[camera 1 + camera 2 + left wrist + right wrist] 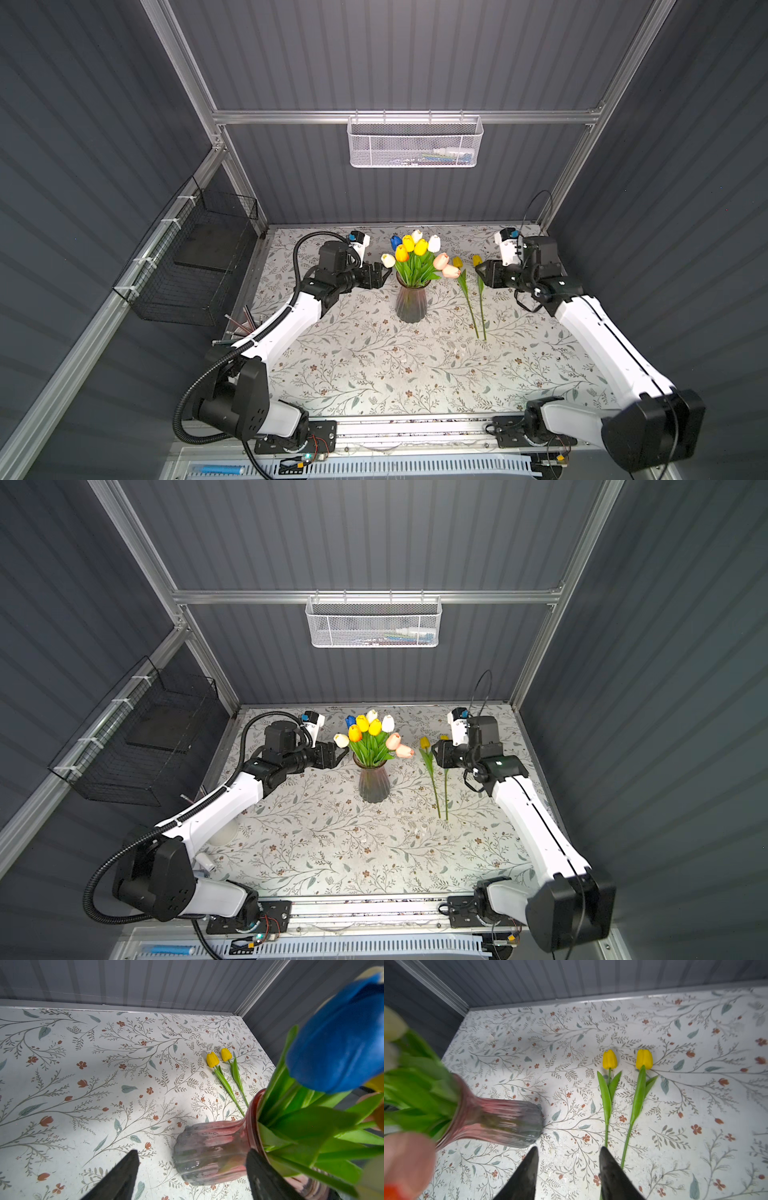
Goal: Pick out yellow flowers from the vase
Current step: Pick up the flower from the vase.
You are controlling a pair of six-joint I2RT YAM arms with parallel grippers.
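Spotting two yellow flowers (609,1059) flat, stems front-to-back, heads rearward | top views give us three more in vase (410,301), wrist views blur them | left gripper (192,1150), right gripper (569,1147) gape empty

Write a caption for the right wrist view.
Open right gripper by two yellow flowers lying beside the vase.

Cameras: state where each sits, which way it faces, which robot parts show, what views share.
Both top views: high in front, looking down on table, vase, left arm, right arm.
Left wrist: beside vase, facing across table; left gripper shows.
Right wrist: above table, facing two laid yellow flowers; right gripper shows.
Shared: all see vase, flowers.
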